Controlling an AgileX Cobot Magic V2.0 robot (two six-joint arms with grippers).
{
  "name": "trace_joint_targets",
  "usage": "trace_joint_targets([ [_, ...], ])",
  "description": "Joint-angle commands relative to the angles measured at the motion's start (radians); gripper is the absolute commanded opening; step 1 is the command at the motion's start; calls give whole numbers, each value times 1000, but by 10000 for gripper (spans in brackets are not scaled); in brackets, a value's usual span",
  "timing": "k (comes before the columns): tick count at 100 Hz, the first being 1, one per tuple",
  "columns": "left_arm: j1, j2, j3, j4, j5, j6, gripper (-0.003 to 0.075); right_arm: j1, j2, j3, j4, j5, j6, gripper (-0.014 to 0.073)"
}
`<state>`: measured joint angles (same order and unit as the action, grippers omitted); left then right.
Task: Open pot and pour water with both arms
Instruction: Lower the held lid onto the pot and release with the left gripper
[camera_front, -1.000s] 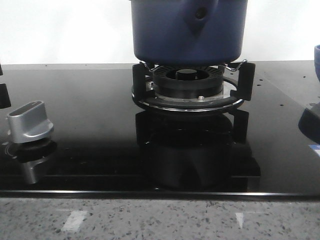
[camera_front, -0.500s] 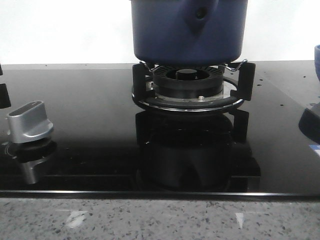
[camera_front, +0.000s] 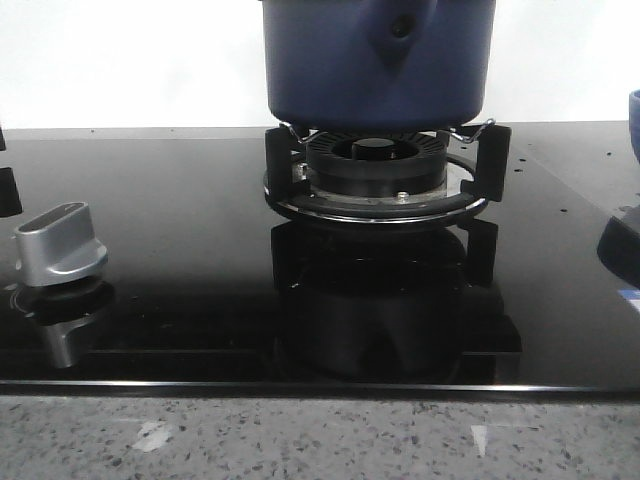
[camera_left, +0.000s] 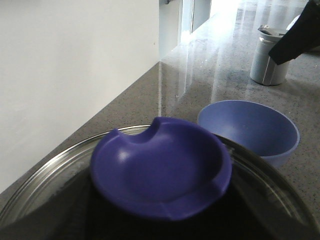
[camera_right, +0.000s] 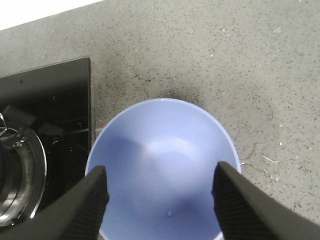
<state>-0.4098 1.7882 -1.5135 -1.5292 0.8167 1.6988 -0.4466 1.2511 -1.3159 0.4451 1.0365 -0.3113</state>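
My dark navy-blue round pot (camera_front: 378, 62) sits upright on the black burner grate (camera_front: 385, 185), lug facing me. My left pincer is over its blue lid knob (camera_left: 161, 167); grip unclear. My right pincer (camera_right: 160, 197) hangs wide above the light blue bowl (camera_right: 162, 165). A crooked lift could jolt the pot.

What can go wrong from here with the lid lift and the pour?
1. The left wrist view shows the lid knob close up, with the glass lid around it; the fingers aren't clearly visible, so a weak or off-centre grip could drop the lid.
2. The pot sits high on the burner stand; a sideways tug might shift it.
3. The right gripper hangs open over the bowl, which sits close beside the stove; a low move could knock it.
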Motion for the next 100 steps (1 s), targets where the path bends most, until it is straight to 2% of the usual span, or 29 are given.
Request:
trace_joint_targets([
  [1, -6, -36, -40, -93, 25, 2, 358, -7, -27, -35, 30, -49, 1, 414],
  [68, -6, -19, -40, -78, 72, 2, 361, -7, -27, -33, 30, -62, -6, 414],
  [100, -1, -19, -40, -76, 78, 2, 511, -7, -27, -33, 30, -62, -6, 414],
])
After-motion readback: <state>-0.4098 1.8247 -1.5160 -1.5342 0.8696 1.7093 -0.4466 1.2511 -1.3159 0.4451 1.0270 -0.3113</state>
